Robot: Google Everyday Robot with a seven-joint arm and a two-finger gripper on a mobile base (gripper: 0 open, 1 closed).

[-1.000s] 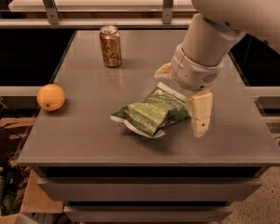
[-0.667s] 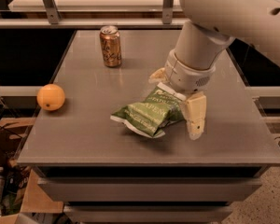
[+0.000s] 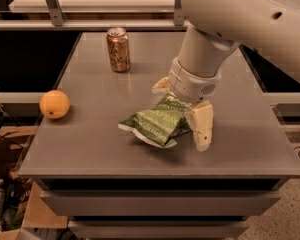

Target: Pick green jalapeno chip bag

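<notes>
The green jalapeno chip bag (image 3: 157, 120) lies flat near the middle of the grey table (image 3: 100, 144), a crinkly green foil bag with pale lettering and white edges. My gripper (image 3: 182, 109) hangs over the bag's right end, open. One cream finger (image 3: 201, 125) reaches down just right of the bag. The other finger (image 3: 161, 85) shows behind the bag's far edge. The bag's right end sits between the two fingers and still rests on the table.
A gold drink can (image 3: 118, 49) stands upright at the back of the table. An orange (image 3: 54, 104) rests near the left edge. A metal rack frame (image 3: 52, 4) runs behind the table. Cardboard boxes (image 3: 10, 224) sit on the floor at lower left.
My arm and gripper have shifted left and lower, so the fingers now straddle the bag's right end. The bag, can and orange have not moved.
</notes>
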